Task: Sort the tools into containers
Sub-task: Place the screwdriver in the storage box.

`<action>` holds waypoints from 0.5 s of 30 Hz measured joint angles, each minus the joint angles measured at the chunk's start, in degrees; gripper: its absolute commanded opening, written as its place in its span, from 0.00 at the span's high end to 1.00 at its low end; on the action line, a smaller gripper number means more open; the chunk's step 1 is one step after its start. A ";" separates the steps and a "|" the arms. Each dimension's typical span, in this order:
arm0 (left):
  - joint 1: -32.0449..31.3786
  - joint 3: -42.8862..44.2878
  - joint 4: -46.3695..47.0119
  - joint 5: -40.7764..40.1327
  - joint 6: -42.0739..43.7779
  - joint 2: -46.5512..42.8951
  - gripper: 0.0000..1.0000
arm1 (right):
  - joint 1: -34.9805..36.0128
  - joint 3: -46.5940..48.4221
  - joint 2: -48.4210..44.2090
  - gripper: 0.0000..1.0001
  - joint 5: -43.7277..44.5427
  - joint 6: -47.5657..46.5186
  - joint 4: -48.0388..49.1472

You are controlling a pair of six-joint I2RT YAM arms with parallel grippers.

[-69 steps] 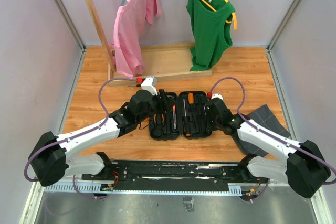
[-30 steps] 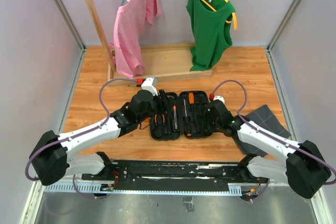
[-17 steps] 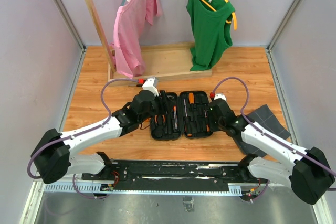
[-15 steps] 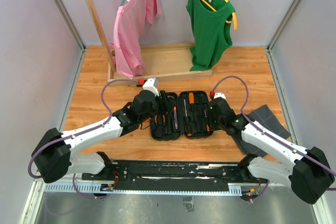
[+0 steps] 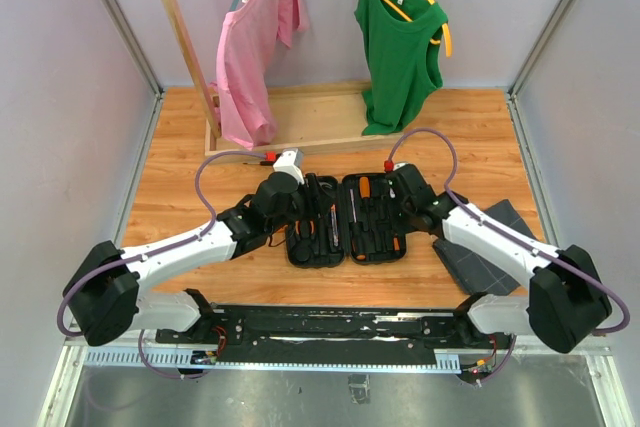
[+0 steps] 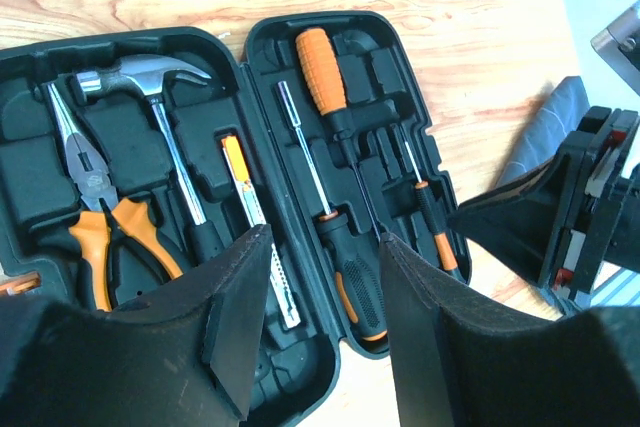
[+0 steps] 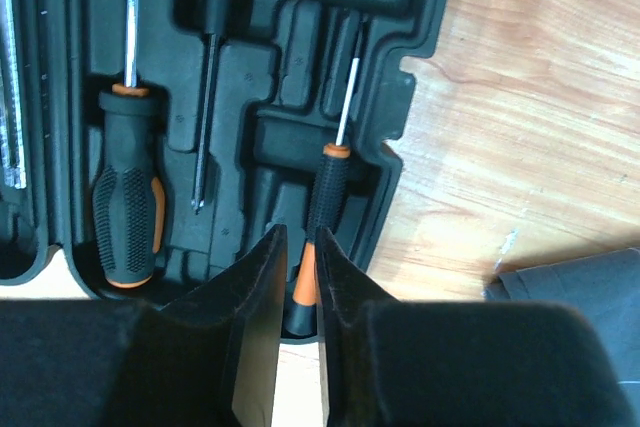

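The black tool case [image 5: 345,249] lies open mid-table, and both halves hold tools. In the left wrist view the left half [image 6: 30,147] holds orange-handled pliers [image 6: 100,207] and a hammer [image 6: 150,72]. The right half holds several black-and-orange screwdrivers [image 6: 350,267]. My left gripper [image 6: 315,322] is open and empty above the case's far edge. It sits at the case's left side in the top view [image 5: 290,197]. My right gripper [image 7: 297,287] is shut to a narrow slit over the handle of a small screwdriver [image 7: 328,187], which lies in the slot at the case's right edge [image 7: 420,37].
A dark grey folded cloth [image 5: 500,237] lies right of the case under my right arm, and its corner shows in the right wrist view [image 7: 570,277]. A wooden clothes rack [image 5: 300,132] with a pink shirt [image 5: 255,37] and a green top [image 5: 400,37] stands behind.
My right arm has shifted a little, with its gripper still over the far right part of the case. My left gripper has stayed still. The tools have stayed in place.
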 measured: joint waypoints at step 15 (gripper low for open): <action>0.00 0.00 -0.26 -0.13 0.00 -0.02 0.49 | -1.95 1.57 4.87 0.81 -2.75 -2.51 -0.94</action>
